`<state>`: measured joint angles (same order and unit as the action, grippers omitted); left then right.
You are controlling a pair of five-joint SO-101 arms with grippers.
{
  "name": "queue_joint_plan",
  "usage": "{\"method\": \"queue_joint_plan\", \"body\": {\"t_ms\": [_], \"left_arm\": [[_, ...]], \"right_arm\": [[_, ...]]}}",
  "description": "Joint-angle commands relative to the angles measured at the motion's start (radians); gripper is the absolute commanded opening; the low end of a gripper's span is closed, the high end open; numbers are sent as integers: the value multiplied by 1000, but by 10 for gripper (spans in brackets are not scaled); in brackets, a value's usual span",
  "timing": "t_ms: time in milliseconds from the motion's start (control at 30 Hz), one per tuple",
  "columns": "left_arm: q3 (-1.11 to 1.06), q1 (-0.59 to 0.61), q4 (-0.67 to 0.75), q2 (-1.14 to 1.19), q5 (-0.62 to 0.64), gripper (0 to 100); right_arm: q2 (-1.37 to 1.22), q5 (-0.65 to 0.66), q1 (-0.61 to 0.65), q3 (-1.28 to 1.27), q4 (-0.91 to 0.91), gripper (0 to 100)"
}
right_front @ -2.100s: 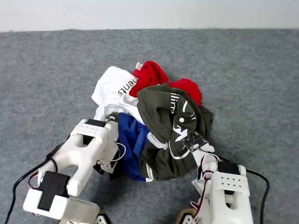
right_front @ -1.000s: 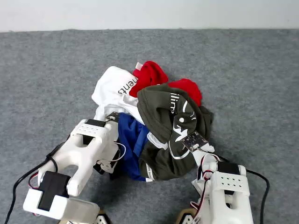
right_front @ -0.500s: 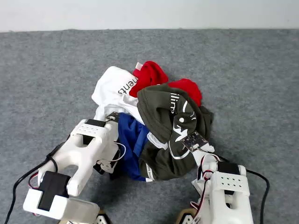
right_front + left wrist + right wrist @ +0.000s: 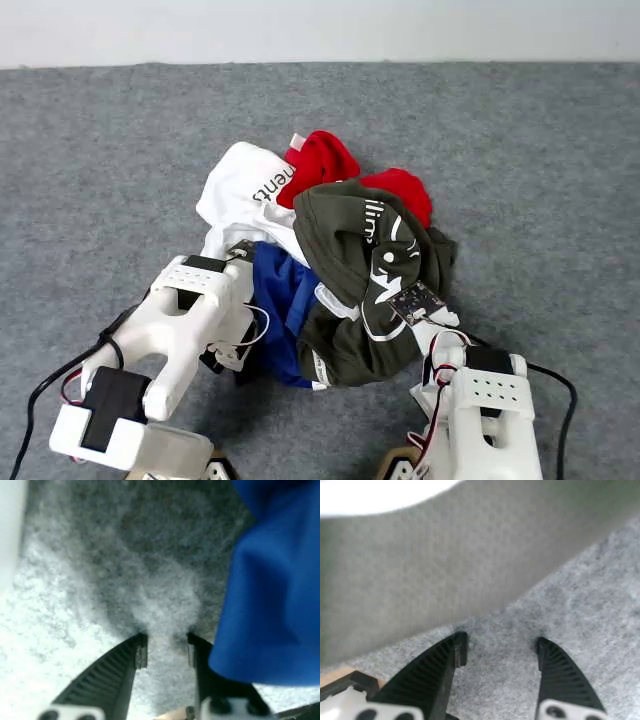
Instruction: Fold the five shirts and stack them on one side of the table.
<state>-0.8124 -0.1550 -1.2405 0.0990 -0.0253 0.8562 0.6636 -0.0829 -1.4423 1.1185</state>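
A heap of shirts lies mid-table: a white shirt (image 4: 245, 190) at its left, a red shirt (image 4: 320, 160) at the back, a dark green shirt (image 4: 365, 270) on top and a blue shirt (image 4: 280, 300) under its near-left side. The left arm (image 4: 180, 330) stands at the heap's near-left edge. My left gripper (image 4: 166, 650) is open over bare carpet, and the blue shirt (image 4: 275, 590) hangs right beside one finger. The right arm (image 4: 480, 410) sits at the heap's near-right edge. My right gripper (image 4: 501, 650) is open on the carpet, with the green shirt (image 4: 445, 555) just ahead of its tips.
Grey carpet (image 4: 540, 160) covers the whole table, with wide free areas left, right and behind the heap. A white wall (image 4: 320, 30) runs along the far edge. A sliver of white cloth (image 4: 335, 300) peeks out between the blue and green shirts.
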Motion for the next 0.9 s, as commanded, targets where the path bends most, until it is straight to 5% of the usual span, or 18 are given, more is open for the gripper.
{"method": "queue_joint_plan", "body": {"t_ms": [0, 700, 867], "left_arm": [[-30, -3, 61, 8, -8, 133], [-12, 3, 60, -2, -11, 133], [234, 5, -195, 2, -12, 134]], "right_arm": [[-12, 11, 4, -40, -65, 225], [-12, 11, 10, -40, -65, 225], [-12, 11, 10, -40, -65, 225]]}}
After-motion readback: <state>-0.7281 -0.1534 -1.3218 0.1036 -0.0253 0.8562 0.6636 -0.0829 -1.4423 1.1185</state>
